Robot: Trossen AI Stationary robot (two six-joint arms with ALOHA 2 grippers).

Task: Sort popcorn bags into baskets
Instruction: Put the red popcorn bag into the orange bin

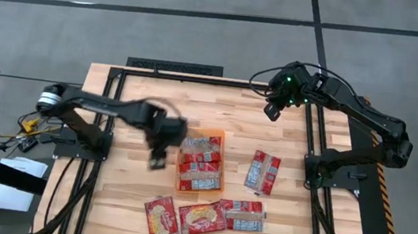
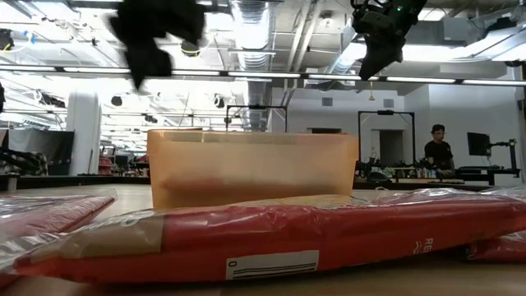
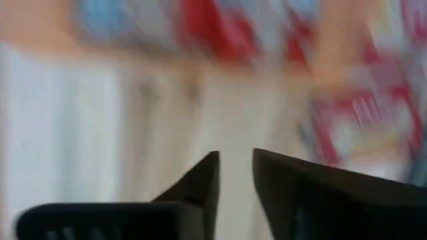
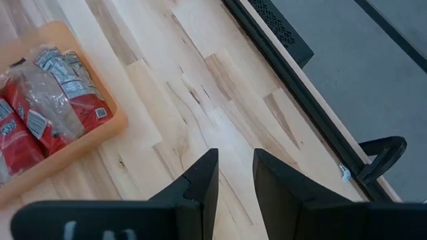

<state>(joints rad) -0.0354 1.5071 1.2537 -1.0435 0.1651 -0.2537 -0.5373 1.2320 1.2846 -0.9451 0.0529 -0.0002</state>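
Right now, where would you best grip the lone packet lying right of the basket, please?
Probably by a long edge of the lone packet, from straight above: it lies flat on the table, clear of the orange basket and other packets.

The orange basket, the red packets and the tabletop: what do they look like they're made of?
The orange basket looks like thin, slightly see-through plastic: light glows through its smooth wall. The red packets appear to be glossy plastic film, wrinkled and catching highlights, with printed labels. The tabletop looks like pale wood planks with visible grain and joints, probably lightly sealed, in a black frame that seems to be metal.
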